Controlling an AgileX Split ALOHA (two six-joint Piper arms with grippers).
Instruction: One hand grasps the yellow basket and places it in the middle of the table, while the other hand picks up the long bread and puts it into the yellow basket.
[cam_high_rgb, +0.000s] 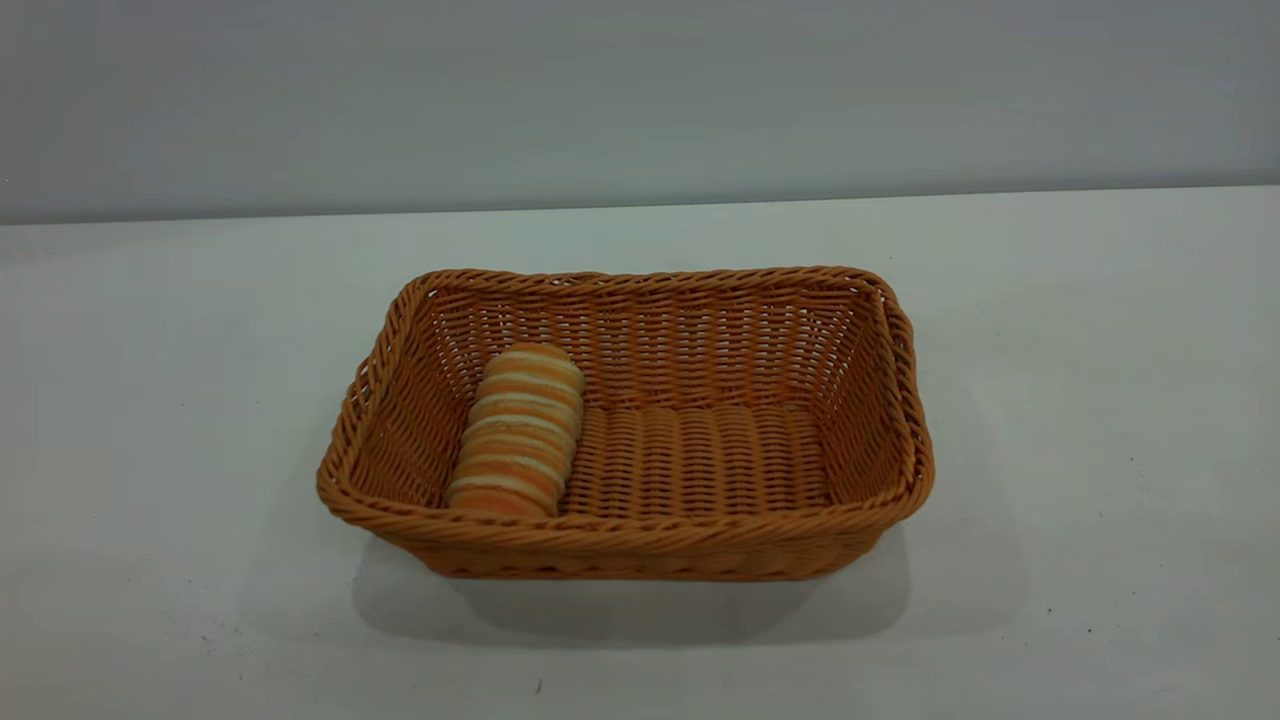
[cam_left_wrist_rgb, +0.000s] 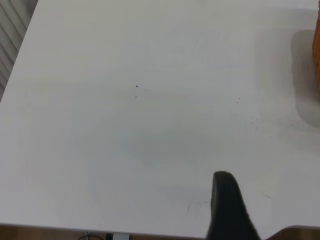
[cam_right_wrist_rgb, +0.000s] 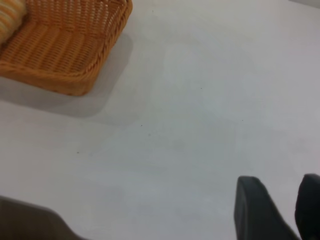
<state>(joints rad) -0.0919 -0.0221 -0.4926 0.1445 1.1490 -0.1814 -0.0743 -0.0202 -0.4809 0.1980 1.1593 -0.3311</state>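
The yellow basket (cam_high_rgb: 640, 545) stands in the middle of the white table (cam_high_rgb: 1080, 400). The long bread (cam_high_rgb: 520, 430) lies inside it at its left end, leaning up against the left wall. Neither gripper shows in the exterior view. In the right wrist view the basket (cam_right_wrist_rgb: 60, 75) and a bit of the bread (cam_right_wrist_rgb: 9, 20) lie far from my right gripper (cam_right_wrist_rgb: 280, 187), which is only partly open and empty over bare table. In the left wrist view only one finger (cam_left_wrist_rgb: 226, 200) shows, with nothing beside it, and a sliver of the basket (cam_left_wrist_rgb: 317, 50) is at the edge.
The table's near edge (cam_left_wrist_rgb: 150, 231) shows close to the left gripper. A grey wall (cam_high_rgb: 640, 90) runs behind the table. A few dark specks (cam_high_rgb: 538, 686) dot the tabletop in front of the basket.
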